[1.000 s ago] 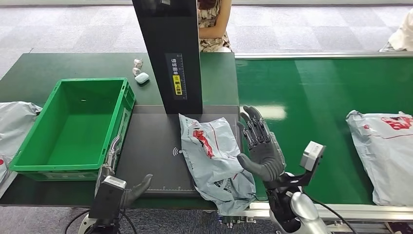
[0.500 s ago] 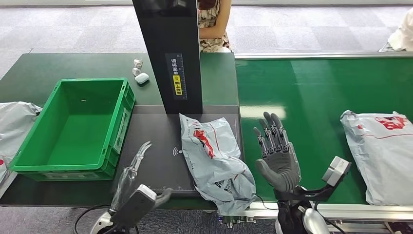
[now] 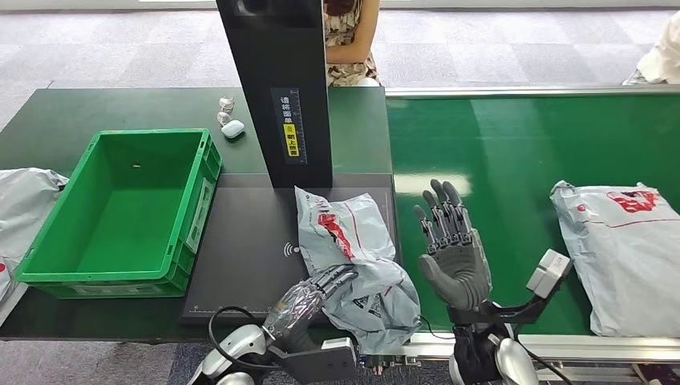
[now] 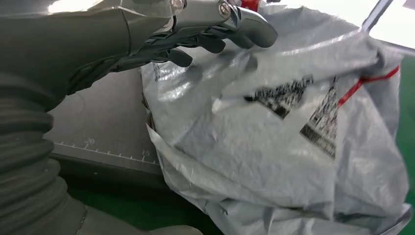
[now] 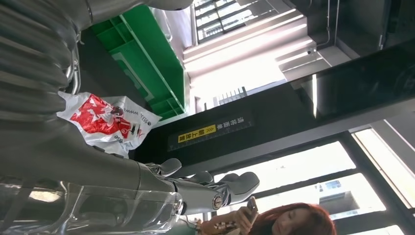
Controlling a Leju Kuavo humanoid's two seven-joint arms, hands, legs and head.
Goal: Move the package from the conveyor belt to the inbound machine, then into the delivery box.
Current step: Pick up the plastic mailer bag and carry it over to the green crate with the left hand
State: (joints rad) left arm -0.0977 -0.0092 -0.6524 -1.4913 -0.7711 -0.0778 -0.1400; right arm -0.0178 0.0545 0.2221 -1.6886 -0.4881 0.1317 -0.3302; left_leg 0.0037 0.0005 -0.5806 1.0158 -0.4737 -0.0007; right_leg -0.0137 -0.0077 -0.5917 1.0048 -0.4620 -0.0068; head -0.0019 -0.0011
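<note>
A grey package (image 3: 353,257) with red print lies on the black scan plate (image 3: 248,241) of the inbound machine (image 3: 277,88), its near end hanging over the front edge. My left hand (image 3: 317,290) comes in from the front left, fingers (image 4: 215,29) stretched out over the package (image 4: 293,137) and gripping nothing. My right hand (image 3: 451,241) stands upright and open over the green conveyor belt (image 3: 513,152), just right of the package, palm toward it. In the right wrist view the right hand (image 5: 147,186) is spread, with the package (image 5: 110,122) beyond it.
An empty green delivery box (image 3: 120,208) sits left of the scan plate. A second grey package (image 3: 625,257) lies on the belt at the right. Small white items (image 3: 231,120) lie behind the box. A person (image 3: 349,40) sits behind the machine.
My left arm has swung in from the front left until its fingers reach the package. My right hand has stayed to the right of it. The second package has drifted left on the belt.
</note>
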